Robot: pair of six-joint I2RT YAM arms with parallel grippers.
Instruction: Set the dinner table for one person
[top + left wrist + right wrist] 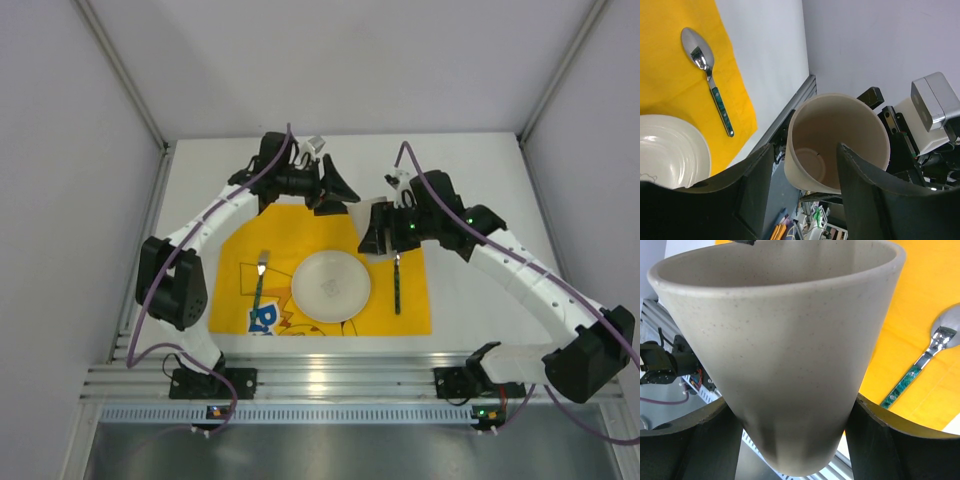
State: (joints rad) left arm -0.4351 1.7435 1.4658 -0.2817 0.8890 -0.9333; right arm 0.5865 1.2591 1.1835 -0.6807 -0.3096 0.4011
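Observation:
A beige cup (780, 340) sits between my right gripper's (792, 405) fingers, which press on both sides of its lower part. In the top view the right gripper (377, 235) is at the yellow mat's (300, 225) far right corner and partly hides the cup. My left gripper (335, 195) is open, just left of it. Its wrist view looks into the cup's mouth (840, 135) beyond its spread fingers (860, 190). A white plate (331, 286) lies mid-mat on the white dinner table (480, 180). A fork (260, 280) lies left of the plate and a spoon (397, 285) right of it.
The ribbed aluminium rail (320, 385) runs along the table's near edge by the arm bases. Grey walls close in the left, right and back. The spoon (707, 75) and plate (670, 150) also show in the left wrist view, and the spoon (935, 347) in the right wrist view.

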